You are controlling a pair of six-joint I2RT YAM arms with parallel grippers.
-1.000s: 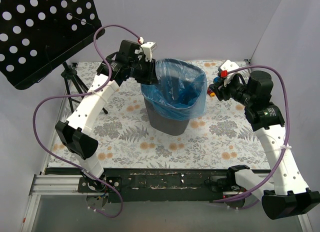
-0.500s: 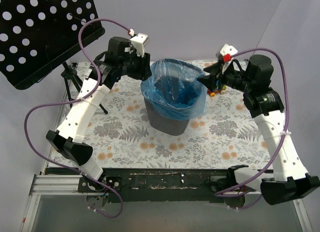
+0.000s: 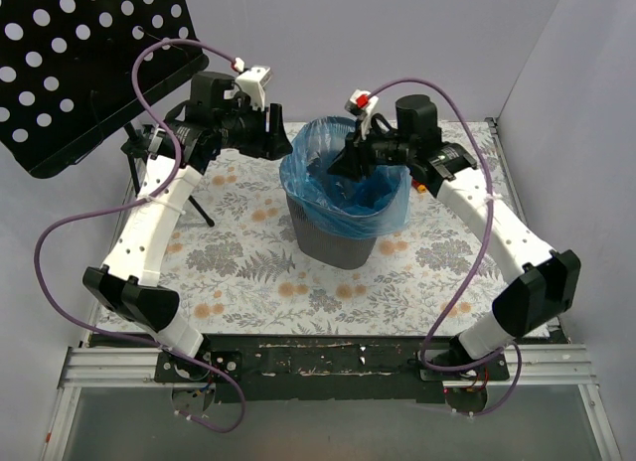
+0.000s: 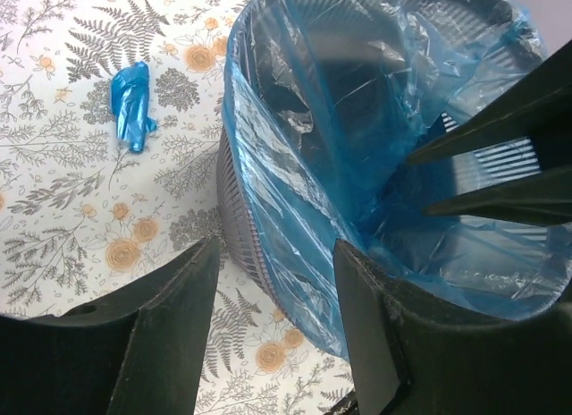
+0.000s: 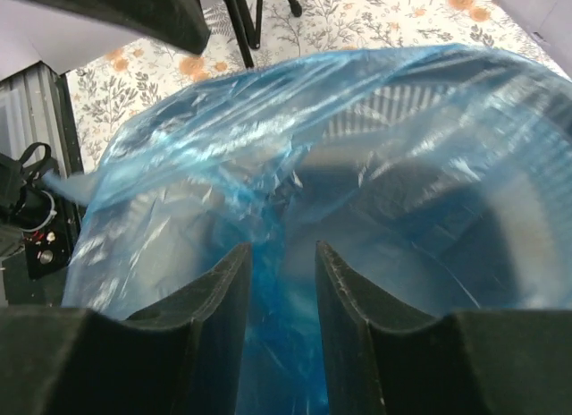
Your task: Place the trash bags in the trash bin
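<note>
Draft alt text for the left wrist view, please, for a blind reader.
A blue trash bag lines a mesh trash bin, framed by the open left gripper. The right gripper reaches in from the right edge; a blue wad lies on the tablecloth.

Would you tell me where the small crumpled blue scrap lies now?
Left wrist view, upper left: the blue scrap lies on the floral table cover, apart from the wire-mesh bin.

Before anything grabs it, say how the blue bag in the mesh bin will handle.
The blue trash bag is probably floppy and light: its film is thin, see-through and crinkled. It looks glossy, so it may slip. Draped over the wire-mesh bin's rim, it would likely pull loose under a tug.
</note>
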